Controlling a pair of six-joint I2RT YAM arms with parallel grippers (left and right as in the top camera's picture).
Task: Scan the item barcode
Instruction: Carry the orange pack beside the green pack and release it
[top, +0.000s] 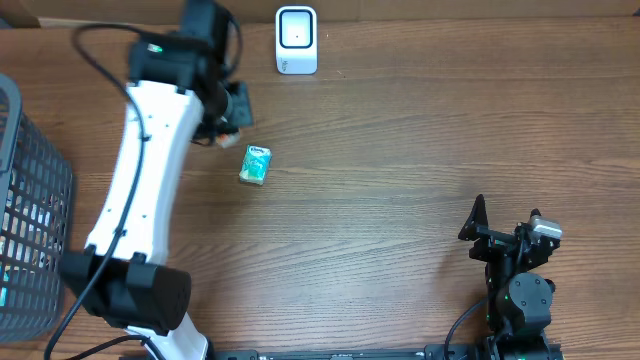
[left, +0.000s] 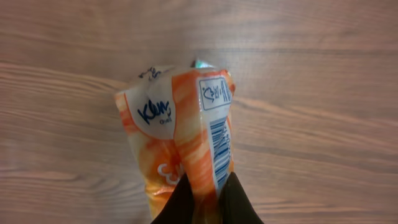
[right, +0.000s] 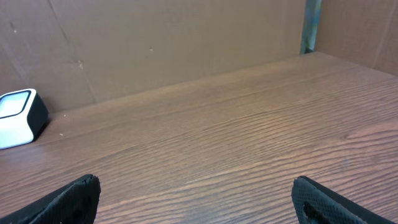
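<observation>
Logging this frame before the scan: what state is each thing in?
Left tool: shut on orange tissue pack.
Orange tissue pack: gripped, crumpled, barcode visible.
Teal tissue pack: lying loose on table.
Barcode scanner: upright at table's far edge.
Right tool: open, empty.
Wire basket: something inside, unclear what.

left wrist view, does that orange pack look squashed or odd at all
The orange-and-white soft plastic pack is pinched at one end by the left gripper, so its wrapper buckles into a ridge and the white barcode strip bends along it. No tear shows.
</observation>
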